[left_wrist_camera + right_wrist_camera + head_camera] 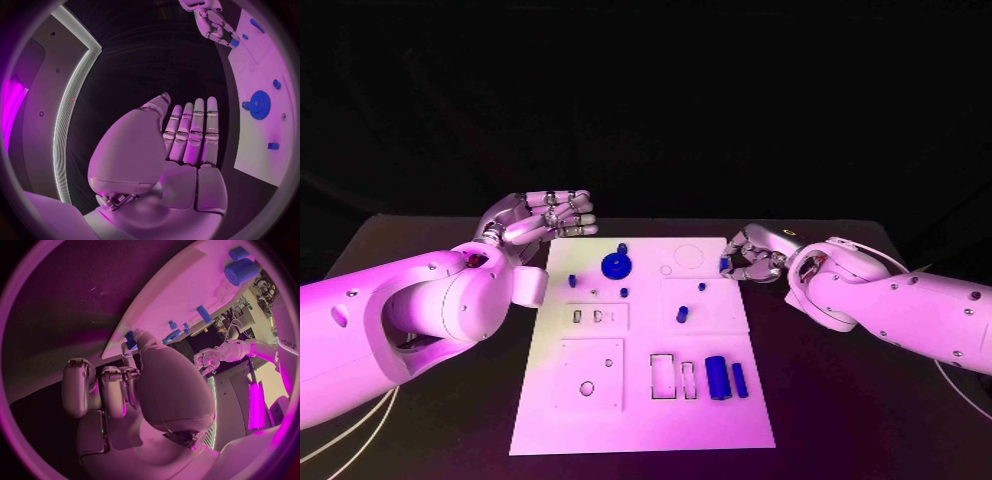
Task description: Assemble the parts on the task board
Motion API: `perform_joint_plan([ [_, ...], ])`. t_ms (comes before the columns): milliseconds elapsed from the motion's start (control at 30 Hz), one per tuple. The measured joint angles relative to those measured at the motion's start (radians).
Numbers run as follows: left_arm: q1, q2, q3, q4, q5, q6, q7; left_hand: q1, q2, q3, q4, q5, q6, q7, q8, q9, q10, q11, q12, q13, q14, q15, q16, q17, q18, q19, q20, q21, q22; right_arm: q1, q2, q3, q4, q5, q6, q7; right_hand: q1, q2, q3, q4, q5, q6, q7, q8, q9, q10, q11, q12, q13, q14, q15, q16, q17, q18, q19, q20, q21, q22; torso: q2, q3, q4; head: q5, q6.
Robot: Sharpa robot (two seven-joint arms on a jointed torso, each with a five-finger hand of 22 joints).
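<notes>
The white task board [646, 400] lies in the middle of the black table. My right hand [759, 257] is at the board's right edge, near the far end, and pinches a small blue part [726, 265] between thumb and fingertips; the same part [233, 43] shows in the left wrist view. My left hand [548, 215] hovers just off the board's far left corner, fingers straight and together, holding nothing. A blue gear [616, 265] stands on the board near it. A blue cylinder [717, 377] and a slimmer blue piece [738, 380] lie lower right.
Several small blue pegs sit on the board, among them one [571, 281] at the left edge and one [682, 314] in the middle. Rectangular slots [664, 376] and a square plate with an oval hole [587, 387] mark the near half. Black table surrounds the board.
</notes>
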Motion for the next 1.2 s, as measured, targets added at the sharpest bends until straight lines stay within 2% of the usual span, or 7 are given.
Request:
perform_joint_plan([
  [167, 0.000, 0.000, 0.000, 0.000, -0.001, 0.000, -0.001, 0.000, 0.000, 0.000, 0.000, 0.000, 0.000, 0.000, 0.000, 0.000, 0.000, 0.000, 0.000, 0.000, 0.000, 0.000, 0.000, 0.000, 0.000, 0.000, 0.000, 0.000, 0.000, 0.000, 0.000, 0.000, 0.004, -0.002, -0.016, -0.003, -0.009, 0.017, 0.028, -0.004, -0.065, 0.035, -0.018, 0.012, 0.002, 0.002, -0.017, 0.005, 0.000, -0.002, -0.016, 0.000, 0.000, 0.000, 0.012, -0.012, 0.012, 0.000, 0.000, 0.0000, 0.0001, 0.000, -0.001],
  [367, 0.000, -0.001, 0.000, -0.001, -0.003, 0.001, -0.002, 0.000, 0.000, 0.000, 0.000, 0.000, 0.000, 0.000, 0.000, 0.000, 0.000, 0.000, 0.000, 0.000, 0.000, 0.000, 0.000, 0.000, 0.000, 0.000, 0.000, 0.000, 0.000, -0.001, 0.000, 0.000, 0.020, -0.011, -0.064, -0.022, -0.016, 0.024, 0.034, -0.004, -0.071, 0.041, -0.017, 0.023, 0.003, 0.000, -0.022, 0.005, 0.000, -0.002, -0.023, 0.000, 0.000, 0.000, 0.016, -0.016, 0.012, 0.000, 0.000, 0.0000, 0.0003, -0.001, -0.003],
  [400, 0.000, -0.001, 0.000, -0.001, -0.003, 0.001, -0.002, 0.000, 0.000, 0.000, 0.000, 0.000, 0.000, 0.000, 0.000, 0.000, 0.000, 0.000, 0.000, 0.000, 0.000, 0.000, 0.000, 0.000, 0.000, 0.000, 0.000, 0.000, 0.000, -0.001, 0.000, 0.000, 0.022, -0.012, -0.072, -0.025, -0.019, 0.026, 0.034, -0.003, -0.068, 0.041, -0.017, 0.023, 0.003, 0.000, -0.029, 0.005, 0.000, -0.002, -0.023, 0.000, 0.000, 0.000, 0.016, -0.016, 0.012, 0.000, 0.000, 0.0000, 0.0006, -0.001, -0.004],
  [667, 0.000, -0.001, 0.000, -0.003, -0.004, 0.002, -0.003, 0.000, 0.000, 0.002, -0.002, 0.000, 0.000, 0.000, 0.000, 0.000, 0.000, 0.000, 0.000, 0.000, 0.000, 0.000, 0.000, 0.000, 0.000, 0.000, 0.000, 0.000, 0.000, -0.002, -0.010, 0.001, 0.056, -0.020, -0.115, -0.054, -0.022, 0.029, 0.044, -0.005, -0.032, 0.041, -0.017, 0.023, 0.003, 0.000, -0.029, 0.005, 0.000, 0.001, -0.026, 0.000, 0.000, 0.000, 0.016, -0.023, 0.012, 0.000, -0.001, -0.0002, 0.0009, 0.001, -0.004],
  [767, 0.000, -0.001, 0.000, -0.005, -0.004, 0.002, -0.004, 0.000, 0.000, 0.002, -0.002, 0.000, 0.000, 0.000, 0.000, 0.000, 0.000, 0.000, 0.000, 0.000, 0.000, 0.000, 0.000, 0.000, 0.000, 0.000, 0.000, 0.000, 0.000, -0.001, -0.015, 0.002, 0.089, -0.023, -0.123, -0.066, -0.022, 0.029, 0.046, -0.007, -0.025, 0.041, -0.017, 0.023, 0.003, 0.000, -0.029, 0.005, 0.000, 0.001, -0.026, 0.000, 0.000, 0.000, 0.016, -0.023, 0.012, 0.000, -0.002, -0.0003, 0.0006, 0.003, -0.004],
  [933, 0.000, 0.001, 0.000, -0.010, -0.004, 0.003, -0.005, 0.000, 0.000, 0.002, -0.002, 0.000, 0.000, 0.000, 0.000, 0.000, 0.000, 0.000, 0.000, 0.000, 0.000, 0.000, 0.000, 0.000, 0.000, 0.000, 0.000, 0.000, 0.000, 0.013, -0.010, 0.004, 0.152, -0.030, -0.123, -0.095, -0.026, 0.025, 0.064, -0.019, 0.026, 0.040, -0.017, 0.022, 0.003, 0.000, -0.029, 0.005, 0.000, -0.002, -0.030, 0.000, 0.000, 0.000, 0.019, -0.026, 0.016, 0.001, -0.004, -0.0011, -0.0003, 0.006, -0.004],
  [1200, 0.000, 0.007, 0.000, -0.021, -0.005, 0.003, -0.006, 0.000, 0.000, 0.002, -0.002, 0.000, 0.000, 0.000, 0.000, 0.000, 0.000, 0.000, 0.000, 0.000, 0.000, 0.000, 0.000, 0.000, 0.000, 0.000, 0.000, 0.000, 0.000, 0.028, 0.041, 0.005, 0.242, -0.058, -0.098, -0.157, -0.026, 0.024, 0.073, -0.021, 0.038, 0.039, -0.019, 0.018, 0.003, 0.000, -0.028, 0.005, 0.000, -0.002, -0.030, 0.000, 0.000, 0.000, 0.019, -0.027, 0.016, 0.000, -0.010, -0.0041, 0.0026, 0.026, -0.020],
])
